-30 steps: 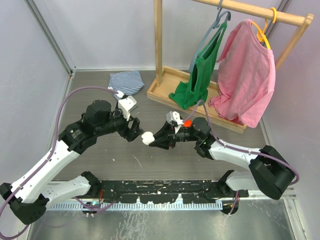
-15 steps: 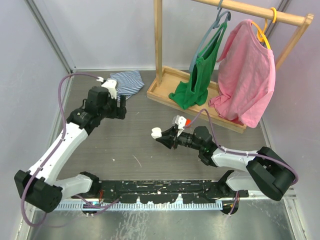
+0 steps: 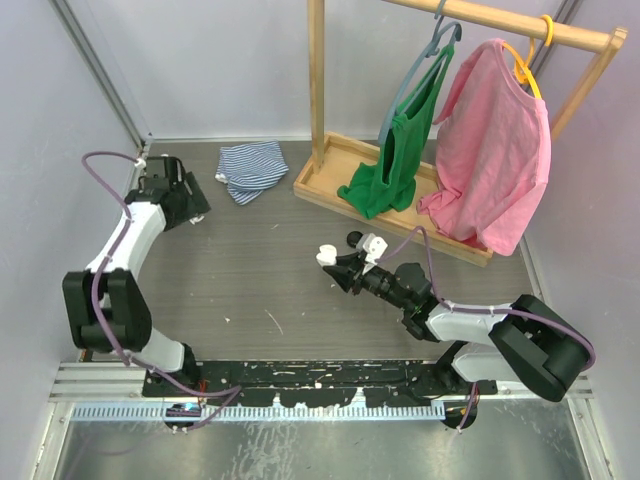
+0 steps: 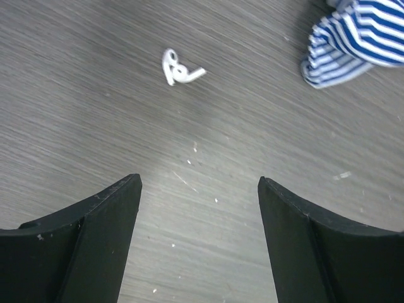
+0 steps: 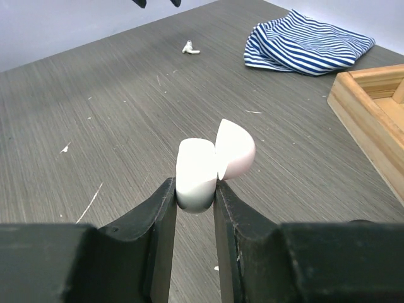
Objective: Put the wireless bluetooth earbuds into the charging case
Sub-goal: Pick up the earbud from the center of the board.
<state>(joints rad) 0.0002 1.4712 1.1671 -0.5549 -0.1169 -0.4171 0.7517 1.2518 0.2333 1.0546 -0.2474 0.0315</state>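
two small white plastic earbuds with short stems lie together on the grey wood-grain table (image 3: 260,270), near the folded blue-and-white striped cloth (image 4: 360,31) but not touching it. the left gripper (image 4: 199,184) hangs over the table just short of the buds, its two black fingers (image 4: 95,240) spread wide with nothing between them. in the top view that arm reaches to the far left part of the table, with the cloth beside it. the right gripper (image 5: 194,185) is out over the middle of the table, well apart from the buds, and its fingers are clamped on the base of a glossy white rounded plastic charging case (image 5: 197,165). the case's hinged lid (image 5: 235,151) stands open, tilted up to the right. the hollow of the case faces away from the wrist camera, so whether anything sits inside cannot be told. from the right wrist the buds show far off beyond the case. at the back right stands a light wooden clothes rack with a tray base (image 3: 330,180), carrying a green top (image 3: 395,165) and a pink shirt (image 3: 495,160) on hangers.
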